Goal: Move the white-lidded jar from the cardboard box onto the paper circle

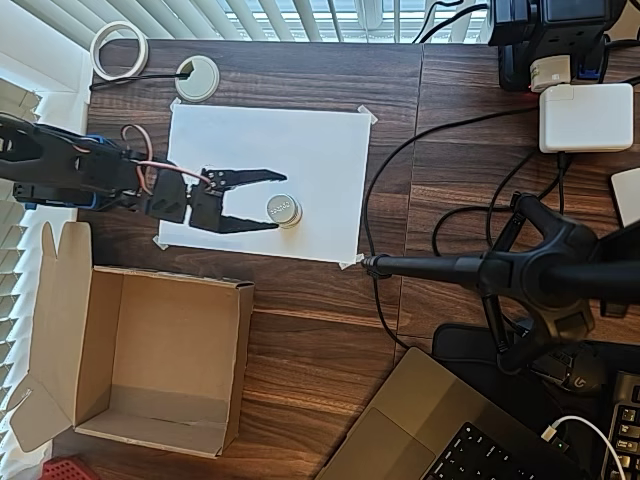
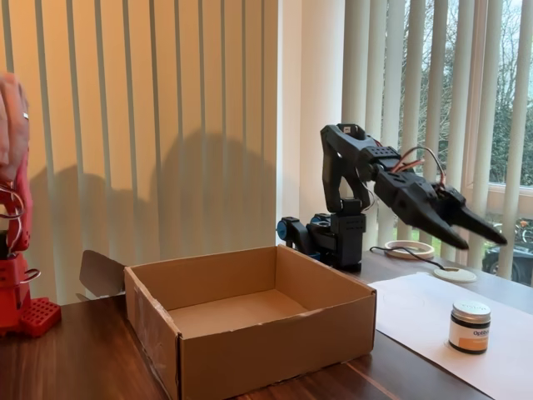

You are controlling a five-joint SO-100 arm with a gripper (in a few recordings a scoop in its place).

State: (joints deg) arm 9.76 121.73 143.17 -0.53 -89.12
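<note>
White-lidded jar point(image 1: 283, 210): squat, silvery-white flat lid, dark band, orange-and-white label, upright on white paper sheet point(image 1: 320, 150) on desk point(image 1: 320, 330). Pincer point(image 1: 270, 201) spread, raised above sheet just left of jar, not touching. Cardboard box point(image 1: 160, 370) open, near-left in overhead view.

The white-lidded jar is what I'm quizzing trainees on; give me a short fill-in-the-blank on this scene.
1. The white-lidded jar stands on the sheet of ____.
2. The gripper is ____, holding nothing.
3. The cardboard box holds ____.
4. In the fixed view the gripper hangs ____ the jar.

Missing words: paper; open; nothing; above
</note>
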